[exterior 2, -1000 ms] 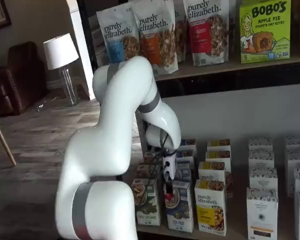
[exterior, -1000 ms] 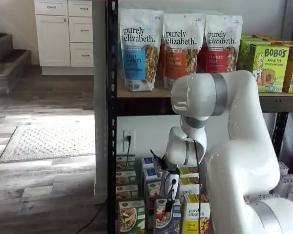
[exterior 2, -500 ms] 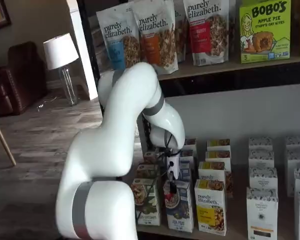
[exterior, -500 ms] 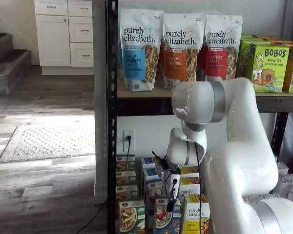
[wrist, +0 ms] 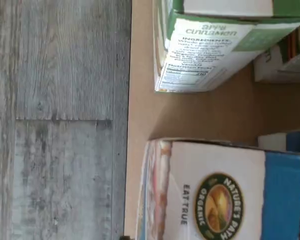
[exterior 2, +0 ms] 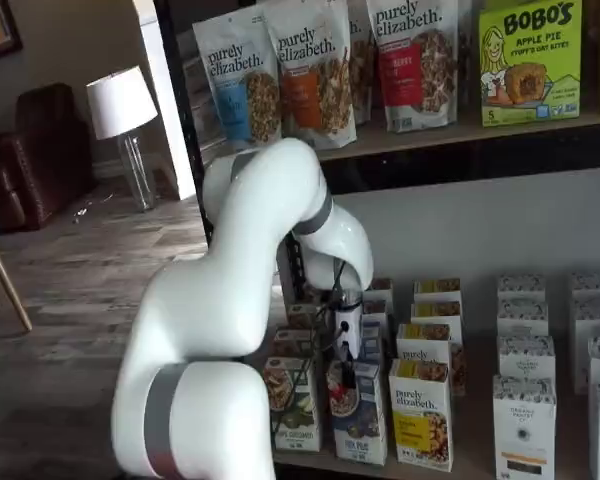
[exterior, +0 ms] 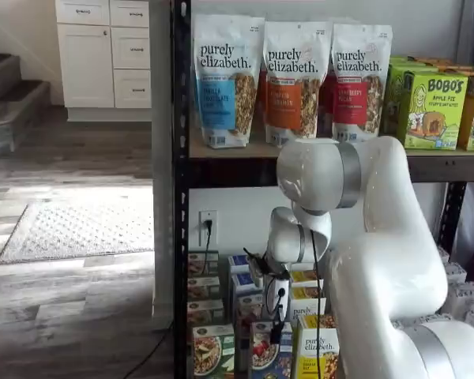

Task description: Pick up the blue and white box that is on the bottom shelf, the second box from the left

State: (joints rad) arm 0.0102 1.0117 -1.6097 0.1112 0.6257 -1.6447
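The blue and white box [exterior: 267, 353] [exterior 2: 356, 418] stands at the front of the bottom shelf [exterior 2: 472, 432], between a green carton [exterior: 212, 350] and a yellow carton [exterior: 319, 353]. My gripper [exterior: 276, 328] [exterior 2: 347, 377] hangs straight over the box, its black fingers reaching down to about the box's top edge and holding nothing. Its jaws are open. In the wrist view the box's white top [wrist: 215, 197] with a round logo lies close below, beside the green carton [wrist: 215, 55] on the tan board [wrist: 140, 115].
More rows of small cartons [exterior 2: 525, 360] fill the shelf behind and to the right. Granola bags [exterior: 292, 79] and green Bobo's boxes [exterior: 434, 106] sit on the tier above. The black rack post [exterior: 179, 237] stands left of the arm. Wood floor [wrist: 65, 120] lies in front.
The arm's large upper joint has sunk lower and swung toward the rack. The gripper has shifted slightly further in over the blue and white box.
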